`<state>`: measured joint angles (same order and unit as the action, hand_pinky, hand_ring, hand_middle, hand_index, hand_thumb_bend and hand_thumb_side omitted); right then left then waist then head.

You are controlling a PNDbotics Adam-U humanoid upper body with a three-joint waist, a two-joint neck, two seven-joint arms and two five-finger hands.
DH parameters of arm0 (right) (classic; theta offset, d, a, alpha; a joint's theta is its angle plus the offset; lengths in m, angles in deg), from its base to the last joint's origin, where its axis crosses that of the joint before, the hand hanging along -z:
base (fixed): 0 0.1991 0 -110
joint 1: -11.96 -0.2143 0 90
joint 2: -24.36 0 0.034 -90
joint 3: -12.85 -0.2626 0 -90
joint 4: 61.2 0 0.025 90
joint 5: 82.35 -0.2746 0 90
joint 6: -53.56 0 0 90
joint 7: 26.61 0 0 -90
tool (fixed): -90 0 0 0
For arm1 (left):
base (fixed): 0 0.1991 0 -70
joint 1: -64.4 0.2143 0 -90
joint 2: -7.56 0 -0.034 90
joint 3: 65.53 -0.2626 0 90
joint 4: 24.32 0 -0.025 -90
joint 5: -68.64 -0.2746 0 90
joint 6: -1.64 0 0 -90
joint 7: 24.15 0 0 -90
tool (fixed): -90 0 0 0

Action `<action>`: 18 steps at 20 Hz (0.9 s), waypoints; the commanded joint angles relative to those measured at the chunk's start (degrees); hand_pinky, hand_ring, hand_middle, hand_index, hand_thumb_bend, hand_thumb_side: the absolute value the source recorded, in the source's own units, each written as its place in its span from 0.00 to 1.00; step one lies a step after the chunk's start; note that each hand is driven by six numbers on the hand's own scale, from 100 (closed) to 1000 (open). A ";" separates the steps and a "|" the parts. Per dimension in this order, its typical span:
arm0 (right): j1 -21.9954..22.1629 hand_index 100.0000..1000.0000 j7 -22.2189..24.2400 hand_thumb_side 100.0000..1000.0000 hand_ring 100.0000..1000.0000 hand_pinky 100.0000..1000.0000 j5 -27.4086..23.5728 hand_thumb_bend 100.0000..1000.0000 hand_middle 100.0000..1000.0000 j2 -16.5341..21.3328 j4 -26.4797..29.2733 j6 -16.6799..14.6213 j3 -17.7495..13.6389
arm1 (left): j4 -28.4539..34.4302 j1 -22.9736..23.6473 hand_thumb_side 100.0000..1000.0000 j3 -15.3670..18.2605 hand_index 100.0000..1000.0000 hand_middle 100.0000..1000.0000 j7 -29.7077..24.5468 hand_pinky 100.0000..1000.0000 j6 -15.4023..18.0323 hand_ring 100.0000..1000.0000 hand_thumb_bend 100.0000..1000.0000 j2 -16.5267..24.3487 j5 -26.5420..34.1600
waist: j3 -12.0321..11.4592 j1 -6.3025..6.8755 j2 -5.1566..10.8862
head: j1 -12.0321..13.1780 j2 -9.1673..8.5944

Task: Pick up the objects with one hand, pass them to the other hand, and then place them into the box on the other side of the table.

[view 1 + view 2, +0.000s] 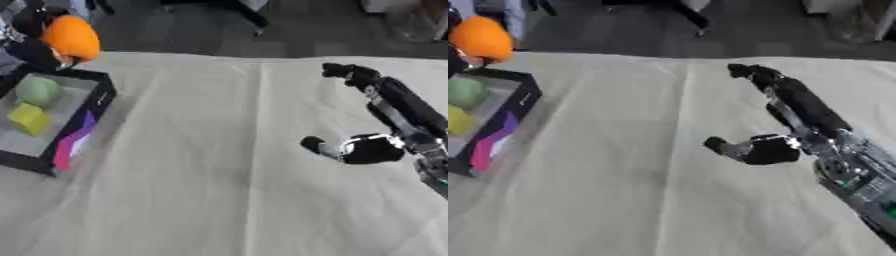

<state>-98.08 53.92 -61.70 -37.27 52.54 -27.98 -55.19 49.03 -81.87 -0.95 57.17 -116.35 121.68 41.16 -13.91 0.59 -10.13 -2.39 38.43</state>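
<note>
At the left edge of the table (227,190), which was covered with a pale cloth, we saw the box (98,102), an open tray with black walls and a purple and pink side panel. Inside it lay two things: a round pale green object (38,91) toward the far end and a yellow blocky object (29,119) just beside it, nearer to us. Over the far left corner of the box we saw our left hand (35,50), dark and only partly in view, with its fingers curled round an orange object (72,37) of rounded shape; this object was held in the air above the rim of the box and was not touching the things inside. How the fingers lay exactly we could not make out, because the orange object covered most of them. On the right side of the table we saw our right hand (785,107), black with silver parts near the wrist, reaching over the cloth well apart from the box. Its fingers (745,71) were stretched out toward the far edge of the table and the thumb (719,146) pointed to the left, so the hand was wide and held nothing. It seemed to hover well above the cloth, but we could not tell this for sure.
</note>
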 commanded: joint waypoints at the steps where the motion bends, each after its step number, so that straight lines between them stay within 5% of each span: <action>1: 0.08 0.96 -1.34 0.43 0.90 0.83 0.33 0.53 0.83 1.86 0.86 -0.55 -1.54 | -3.83 -0.47 0.00 2.46 0.36 0.29 0.93 0.67 1.33 0.36 0.45 1.92 -2.06 | 0.20 -0.84 0.07 | 1.76 -1.15; 10: 1.03 0.96 -3.66 0.43 0.90 0.83 -0.27 0.52 0.82 1.29 0.86 -1.55 -2.47 | -16.65 -0.19 0.00 6.10 0.46 0.40 2.54 0.74 6.19 0.47 0.52 -1.09 -7.94 | 1.14 -1.85 -0.15 | 2.06 -0.99; 12: 1.20 0.96 -3.70 0.43 0.90 0.82 -0.36 0.53 0.82 1.21 0.86 -1.35 -2.49 | -18.47 -0.17 0.00 6.29 0.59 0.47 2.09 0.76 7.51 0.55 0.67 -1.64 -10.50 | 1.36 -1.95 -0.16 | 1.94 -0.91; 14: 1.45 0.96 -3.75 0.43 0.90 0.83 -0.30 0.53 0.82 1.17 0.86 -1.10 -2.53 | -19.69 -0.10 0.00 6.43 0.78 0.66 1.46 0.84 8.66 0.75 0.79 -1.91 -14.54 | 1.50 -2.00 -0.17 | 1.61 -0.85; 15: 1.56 0.96 -3.80 0.43 0.90 0.83 -0.21 0.53 0.82 1.18 0.86 -1.05 -2.57 | -20.06 -0.09 0.11 6.67 0.82 0.69 1.24 0.86 9.00 0.78 0.82 -1.96 -16.58 | 1.53 -2.01 -0.15 | 1.43 -0.78; 16: 1.65 0.96 -3.88 0.43 0.90 0.83 -0.15 0.52 0.82 1.22 0.86 -1.00 -2.62 | -20.39 -0.09 0.53 7.03 0.90 0.73 1.15 0.89 9.07 0.81 1.00 -1.98 -18.37 | 1.54 -2.01 -0.13 | 1.24 -0.66; 17: 1.71 0.96 -3.99 0.45 0.90 0.82 -0.19 0.50 0.82 1.24 0.86 -0.96 -2.69 | -20.77 -0.07 0.83 7.45 0.93 0.75 0.87 0.90 8.96 0.82 0.95 -2.04 -19.64 | 1.54 -2.00 -0.10 | 1.11 -0.53; 18: 1.75 0.96 -4.16 0.45 0.90 0.82 -0.34 0.50 0.82 1.25 0.86 -0.97 -2.76 | -21.44 0.03 0.91 7.96 0.93 0.75 0.15 0.89 8.33 0.82 0.96 -2.06 -20.28 | 1.55 -1.97 -0.07 | 0.97 -0.35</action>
<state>-96.05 50.10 -61.94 -37.29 52.54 -29.00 -56.94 27.70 -81.02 5.73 57.75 -108.07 118.26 22.61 -12.39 -0.83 -10.39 -1.19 38.03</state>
